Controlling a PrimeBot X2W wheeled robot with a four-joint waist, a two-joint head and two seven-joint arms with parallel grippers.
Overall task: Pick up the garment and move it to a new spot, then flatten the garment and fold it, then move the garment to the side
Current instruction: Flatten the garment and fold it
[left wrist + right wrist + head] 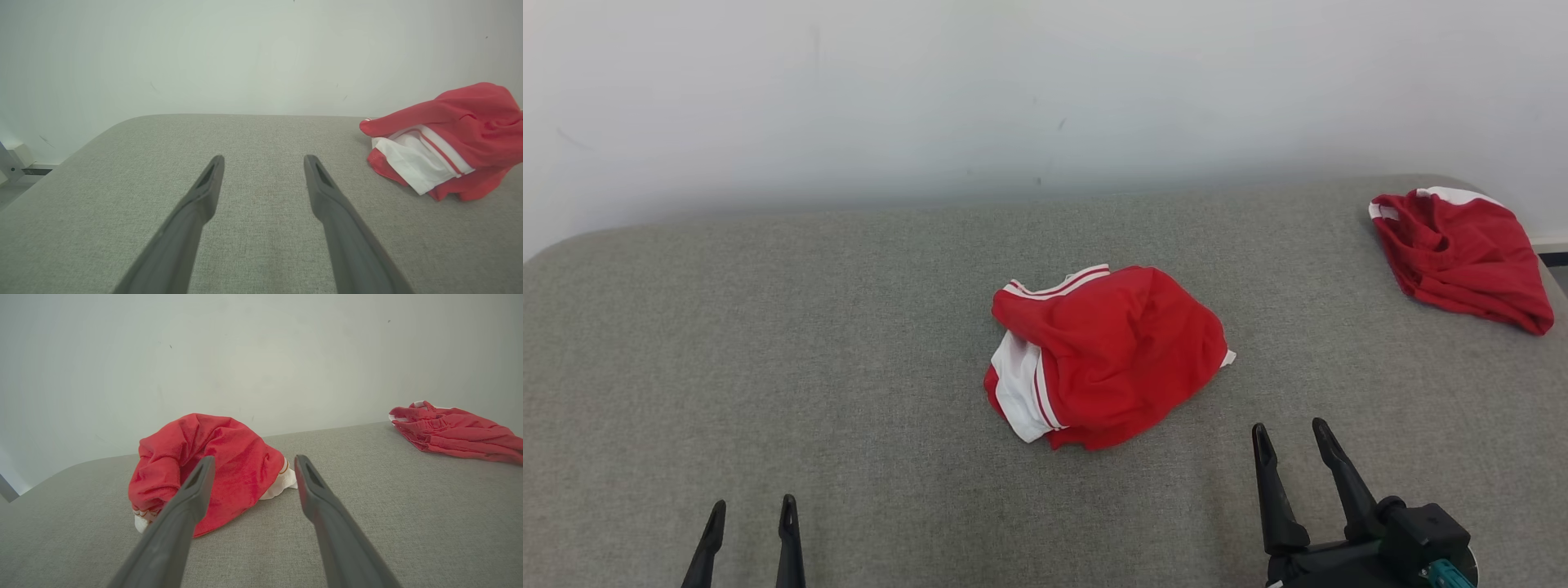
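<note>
Garment [1107,355] sits crumpled in a heap abt mid-surface: red, w/ a white panel and red-white striped trim showing on its left and far-left edges, plus a small white corner poking out on its right. It rests on the grey fabric surface [768,343], w/ neither gripper touching it. L gripper [752,502] is at near left, fingers spread w/ nothing btwn them, well apart from the garment. In the left wrist view the L gripper [264,159] points across bare surface, jaws wide, and the garment [461,122] lies off to the right of its fingers, white panel facing the camera. R gripper [1289,426] is at near right, also spread wide & empty, fingertips pointing far and slightly left, near the garment's near-right edge but not on it. In the right wrist view the R gripper [254,459] faces the garment [237,465], which sits just left of centre. One finger overlaps the heap in that view, so the gap btwn tip & fabric can't be judged there. 2nd garment [1462,253], same red w/ white trim, lies bunched at the far right edge of the surface, well apart from the first. The right wrist view has the 2nd garment [457,433] at its right. Pale wall [1013,82] stands behind the far edge.
</note>
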